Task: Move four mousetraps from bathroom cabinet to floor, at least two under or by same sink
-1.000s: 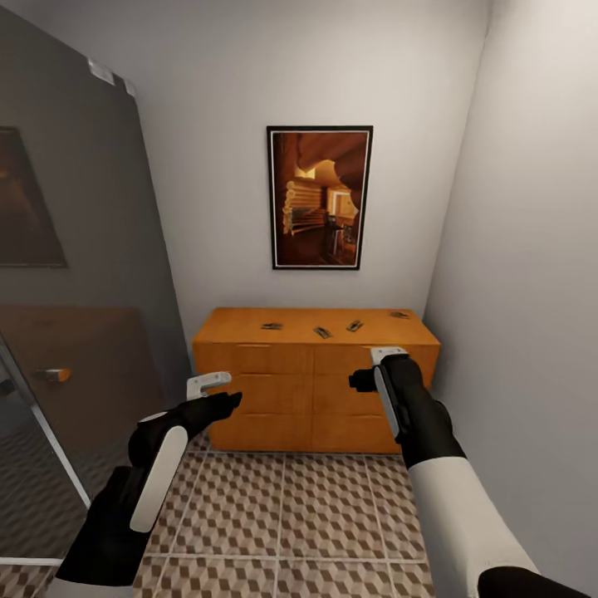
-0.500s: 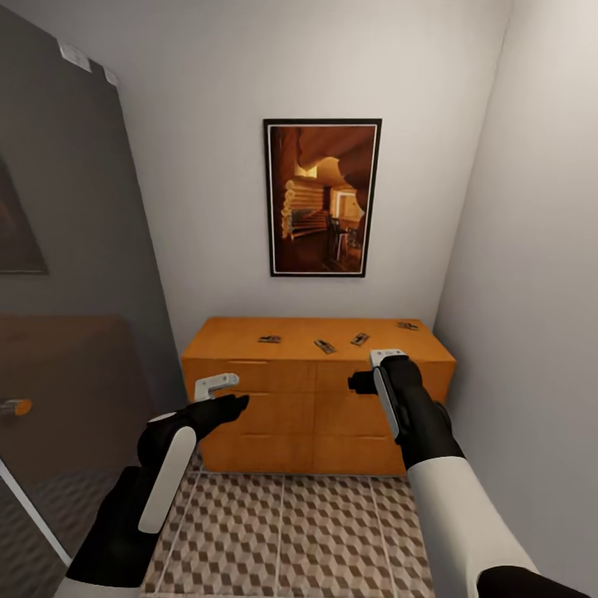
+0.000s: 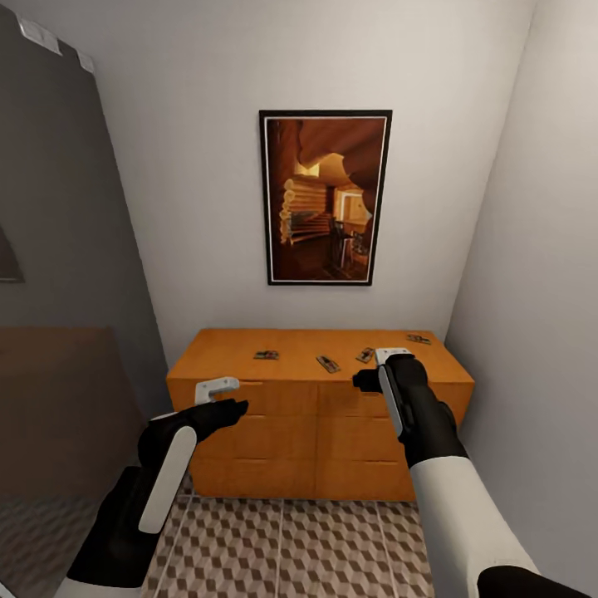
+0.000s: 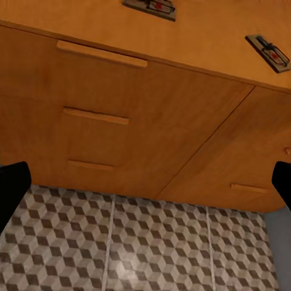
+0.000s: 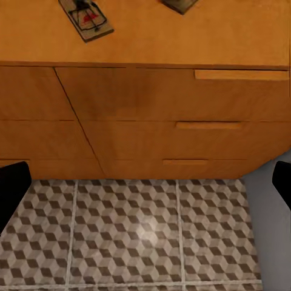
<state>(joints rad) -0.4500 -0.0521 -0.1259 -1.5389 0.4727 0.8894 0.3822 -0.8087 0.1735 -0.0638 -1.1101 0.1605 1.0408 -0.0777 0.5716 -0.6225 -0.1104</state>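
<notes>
Mousetraps (image 3: pixel 328 364) beyond right pincer (image 3: pixel 389 355)

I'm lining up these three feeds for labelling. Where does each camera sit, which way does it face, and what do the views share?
Head view: from the robot's head, forward and down at the cabinet, four mousetraps on top, picture above; both arms show, left gripper, right gripper.
Left wrist view: near the left gripper, facing drawer fronts and bathroom floor; dark fingertips at the edges.
Right wrist view: the same, from the right.
Shared: cabinet, floor, mousetraps.
</notes>
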